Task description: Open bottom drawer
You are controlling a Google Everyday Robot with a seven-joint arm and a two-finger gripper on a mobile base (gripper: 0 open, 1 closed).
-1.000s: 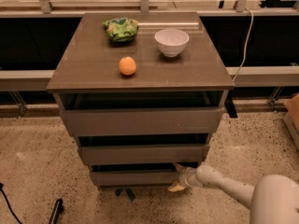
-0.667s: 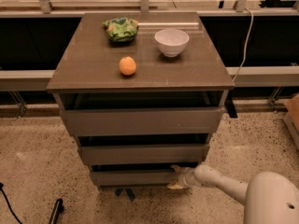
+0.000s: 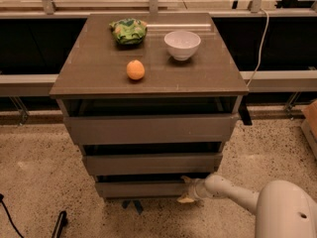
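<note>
Speckled floor point(image 3: 39, 182), end effector point(image 3: 187, 190) at bottom drawer point(image 3: 141, 188)

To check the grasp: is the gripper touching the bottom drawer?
Cannot tell. In the camera view the gripper overlaps the right end of the bottom drawer; neither contact nor gap is plain.
</note>
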